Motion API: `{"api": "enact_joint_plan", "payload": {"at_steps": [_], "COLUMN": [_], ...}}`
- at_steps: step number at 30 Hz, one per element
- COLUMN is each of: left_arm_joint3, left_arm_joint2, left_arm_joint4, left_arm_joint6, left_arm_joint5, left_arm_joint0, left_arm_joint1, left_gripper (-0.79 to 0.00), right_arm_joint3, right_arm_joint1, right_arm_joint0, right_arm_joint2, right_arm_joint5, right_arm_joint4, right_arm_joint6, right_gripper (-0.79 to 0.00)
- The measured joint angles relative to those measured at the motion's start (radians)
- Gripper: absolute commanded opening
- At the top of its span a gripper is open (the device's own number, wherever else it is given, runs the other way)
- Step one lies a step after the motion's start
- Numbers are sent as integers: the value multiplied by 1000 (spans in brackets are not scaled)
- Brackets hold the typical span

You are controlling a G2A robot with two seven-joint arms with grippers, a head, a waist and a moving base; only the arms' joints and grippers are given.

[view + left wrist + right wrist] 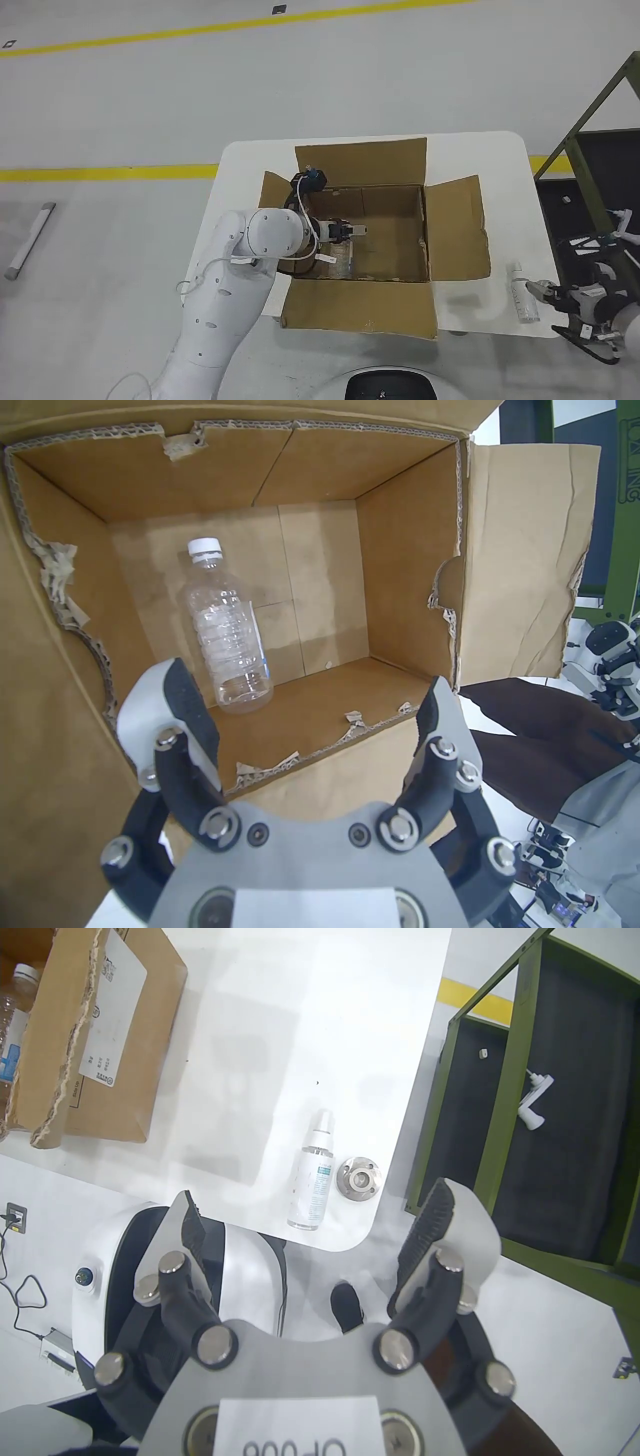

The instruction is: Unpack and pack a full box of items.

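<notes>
Cardboard box (365, 235), all four flaps folded out, edges torn, sits mid white table (480, 160). Contents: one clear water bottle (227, 630) w/ white cap, apparently lying on the box floor, base close to a side wall. L gripper (306, 677) hangs over the open top on the bottle's side of the box; fingers spread wide, nothing between them, no contact w/ bottle. R gripper (316, 1192) is off the table, just beyond its near right corner; fingers also wide, holding nothing. On that corner: white spray bottle (312, 1173) lying flat, w/ a round metal flange (359, 1178) just beside it, both well apart from the box. Green rack (500, 1078) w/ dark panels stands beside the table's right end.
</notes>
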Motion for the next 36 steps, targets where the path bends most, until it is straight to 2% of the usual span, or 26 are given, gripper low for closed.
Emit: {"api": "enact_joint_plan", "payload": {"at_steps": [4,8,13,19,36], "left_arm_joint3": [0,0,0,0,0], "left_arm_joint2": [0,0,0,0,0], "left_arm_joint4": [0,0,0,0,0], "left_arm_joint6": [0,0,0,0,0], "left_arm_joint5": [0,0,0,0,0], "left_arm_joint0": [0,0,0,0,0], "left_arm_joint1": [0,0,0,0,0], "left_gripper": [0,0,0,0,0], "right_arm_joint3": [47,118,207,292,465], "right_arm_joint1": [-3,-1,6,8,9], "right_arm_joint0": [-17,5,76,136,197], "right_arm_joint2": [-9,-27,-113,-208,-278], "right_arm_joint5": [0,-15,-72,-86,-92], "right_arm_joint4": [11,21,-9,-75,-83], "right_arm_joint6": [-57,-55,-32,-57,-137], "right_gripper": [0,0,0,0,0]}}
